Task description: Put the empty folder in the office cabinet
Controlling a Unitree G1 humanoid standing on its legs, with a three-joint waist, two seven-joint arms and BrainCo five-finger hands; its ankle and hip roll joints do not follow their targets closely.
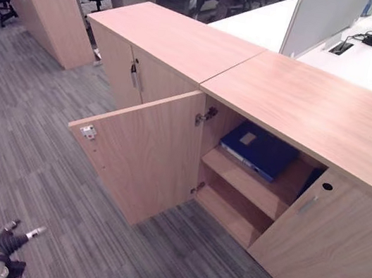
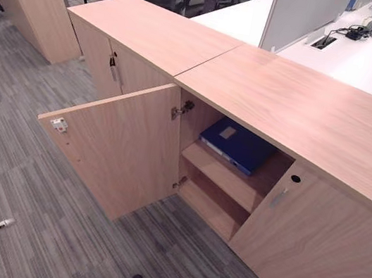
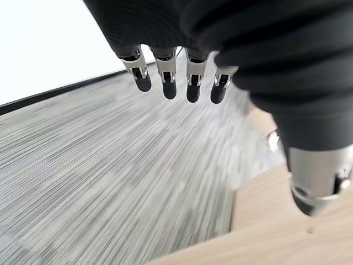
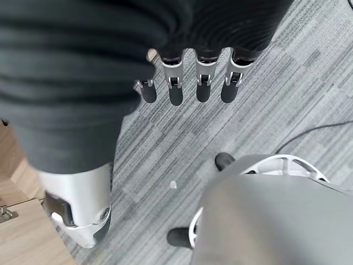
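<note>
Blue, the folder (image 1: 259, 150) is lying flat on the upper shelf (image 1: 245, 179) of the wooden cabinet (image 1: 319, 111), whose left door (image 1: 142, 153) is standing open. Left hand (image 1: 5, 243) and right hand (image 4: 187, 83) are hanging low, fingers straight, holding nothing.

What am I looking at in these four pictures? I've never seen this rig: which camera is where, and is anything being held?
This is a wheeled humanoid robot. The two wide pictures come from a stereo camera on its head, looking down at a wooden office cabinet whose left door is swung open. A blue folder lies flat on the upper shelf inside; the right door is closed.

The two close pictures come from cameras on the wrists. Each looks along its own hand: the left robot hand and the right robot hand both hang over the grey carpet with straight fingers, holding nothing. The left robot hand also shows at the lower left of the head views.
</note>
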